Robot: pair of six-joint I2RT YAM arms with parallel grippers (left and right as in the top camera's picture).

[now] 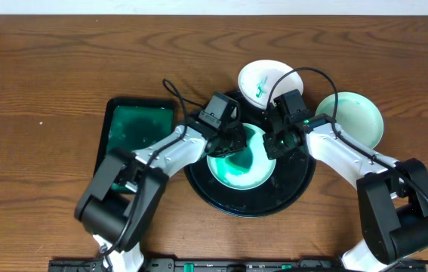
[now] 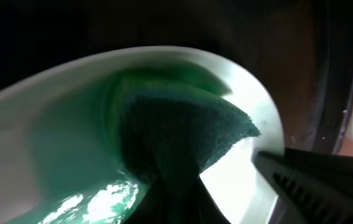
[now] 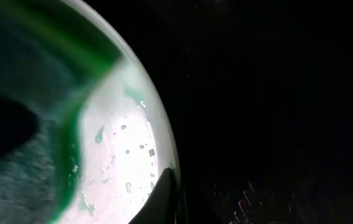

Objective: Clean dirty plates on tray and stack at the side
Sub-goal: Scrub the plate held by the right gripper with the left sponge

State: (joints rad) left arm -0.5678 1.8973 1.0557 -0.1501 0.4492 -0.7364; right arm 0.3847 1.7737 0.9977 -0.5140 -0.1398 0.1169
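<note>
While left claw (image 1: 232,142) grips one sponge (image 2: 182,134), right claw (image 1: 278,142) clenched; three plates (image 1: 238,172) (image 1: 263,77) (image 1: 358,117), one tray (image 1: 293,189).

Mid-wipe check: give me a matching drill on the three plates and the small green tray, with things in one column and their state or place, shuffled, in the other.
Things
1. centre plate
2. far plate
3. right plate
4. dark green rectangular tray

State or place
a. pale green film all over
b. lies left of the black tray
c. teal-smeared, green scouring pad pressed on it
d. mostly white, a few green marks

Pairs: 1-c, 2-d, 3-a, 4-b
</note>
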